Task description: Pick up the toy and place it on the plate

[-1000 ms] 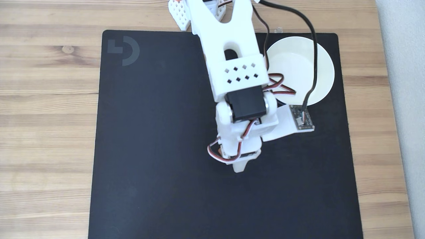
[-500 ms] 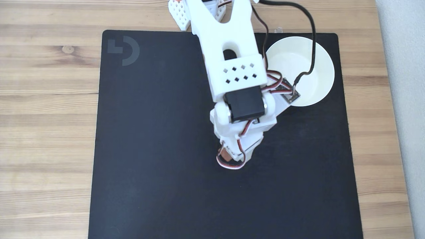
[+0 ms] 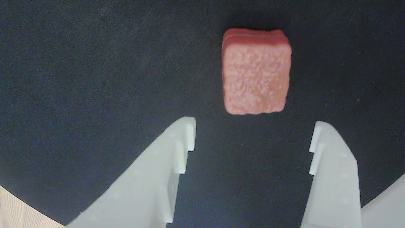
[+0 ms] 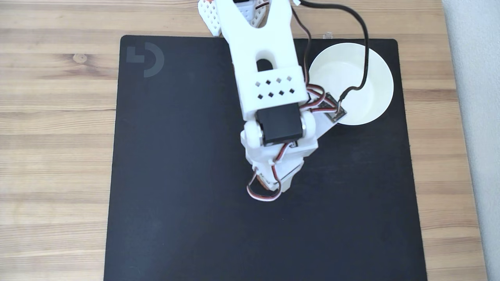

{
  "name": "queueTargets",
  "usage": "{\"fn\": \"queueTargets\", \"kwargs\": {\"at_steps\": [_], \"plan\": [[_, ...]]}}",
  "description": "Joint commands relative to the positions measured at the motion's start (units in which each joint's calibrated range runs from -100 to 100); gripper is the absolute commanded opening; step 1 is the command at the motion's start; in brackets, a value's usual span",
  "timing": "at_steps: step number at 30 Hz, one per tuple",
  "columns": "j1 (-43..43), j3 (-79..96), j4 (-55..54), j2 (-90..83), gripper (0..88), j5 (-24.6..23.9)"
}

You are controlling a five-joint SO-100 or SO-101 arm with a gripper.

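Note:
In the wrist view the toy (image 3: 256, 71), a reddish-brown rough square block, lies flat on the black mat just beyond my gripper (image 3: 253, 126). The two white fingers stand wide apart with nothing between them, and the block lines up with the gap but is clear of both tips. In the fixed view my gripper (image 4: 273, 186) points down at the mat's middle, and a sliver of the toy (image 4: 261, 182) peeks out under the wrist and its wires. The plate (image 4: 375, 74), a round white dish, sits at the mat's upper right, partly covered by the arm's cable and camera board.
A large black mat (image 4: 175, 164) covers most of the wooden table (image 4: 54, 128). The white arm (image 4: 265, 58) reaches in from the top edge. A pale grey strip (image 4: 476, 117) runs along the right side. The mat spreads bare to the left of and below the gripper.
The wrist has rolled, swinging the camera board up toward the plate. The gripper head has shifted a little left and up, and the toy now peeks out beneath it.

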Motion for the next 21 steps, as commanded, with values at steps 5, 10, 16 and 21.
{"fn": "queueTargets", "kwargs": {"at_steps": [5,10,16,21], "plan": [[0.4,-2.5,-0.4,1.0,24.6,-0.1],[0.4,-2.5,-2.3,4.3,24.6,-0.1],[0.4,-2.5,-6.1,7.7,24.6,-0.2],[0.4,-2.5,-7.2,10.7,24.6,-0.2]]}}
